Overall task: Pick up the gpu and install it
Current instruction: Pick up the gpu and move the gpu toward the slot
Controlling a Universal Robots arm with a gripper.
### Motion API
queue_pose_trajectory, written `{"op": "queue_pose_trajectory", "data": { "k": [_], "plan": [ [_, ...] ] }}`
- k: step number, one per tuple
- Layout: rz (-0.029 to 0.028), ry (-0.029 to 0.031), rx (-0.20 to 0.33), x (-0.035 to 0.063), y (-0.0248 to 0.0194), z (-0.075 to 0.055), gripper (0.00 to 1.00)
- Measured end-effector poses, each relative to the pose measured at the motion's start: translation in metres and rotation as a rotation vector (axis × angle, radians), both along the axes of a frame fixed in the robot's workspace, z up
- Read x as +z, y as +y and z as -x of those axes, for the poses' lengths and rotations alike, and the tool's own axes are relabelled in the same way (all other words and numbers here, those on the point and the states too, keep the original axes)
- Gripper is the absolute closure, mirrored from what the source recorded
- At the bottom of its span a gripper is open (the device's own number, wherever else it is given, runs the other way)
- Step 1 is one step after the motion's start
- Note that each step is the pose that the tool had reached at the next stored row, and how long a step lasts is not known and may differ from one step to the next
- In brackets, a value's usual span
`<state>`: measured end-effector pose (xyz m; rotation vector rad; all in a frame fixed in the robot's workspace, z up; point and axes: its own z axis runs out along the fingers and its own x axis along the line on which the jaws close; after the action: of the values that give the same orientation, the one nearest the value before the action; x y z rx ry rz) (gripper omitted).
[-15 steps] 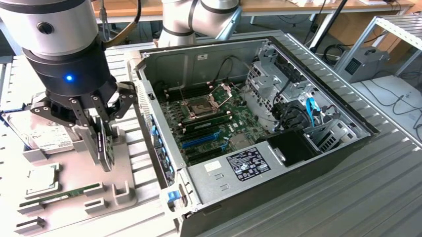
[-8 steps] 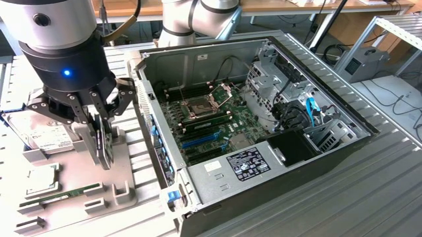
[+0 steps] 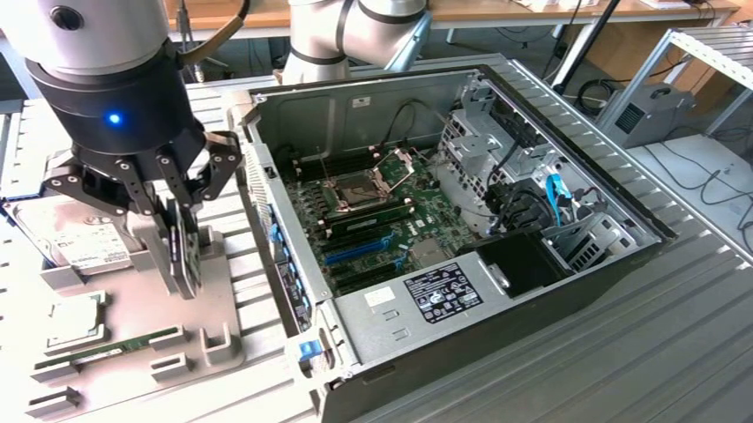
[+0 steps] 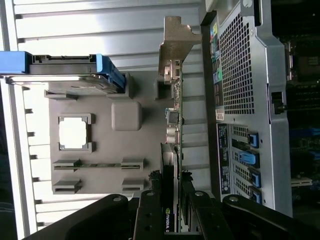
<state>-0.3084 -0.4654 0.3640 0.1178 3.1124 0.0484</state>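
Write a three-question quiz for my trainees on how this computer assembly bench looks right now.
1. True or false: the gripper is closed on the graphics card.
2. Where is the graphics card? A) seated inside the computer case; B) on edge at the grey holder beside the case; C) lying flat on the floor.
3. Short answer: which silver part with a white label lies at the exterior view's left of the gripper?

Key: 1 true; 2 B; 3 the hard drive.
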Motion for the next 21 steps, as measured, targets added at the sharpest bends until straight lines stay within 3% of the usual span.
{"op": "queue_pose_trajectory", "data": {
  "k": [13, 21],
  "plan": [
    [0.0000, -0.0001, 0.000, 0.0154, 0.0000, 0.000, 0.74],
    [0.0001, 0.0000, 0.000, 0.0188, 0.0002, 0.000, 0.74]
  ]
}}
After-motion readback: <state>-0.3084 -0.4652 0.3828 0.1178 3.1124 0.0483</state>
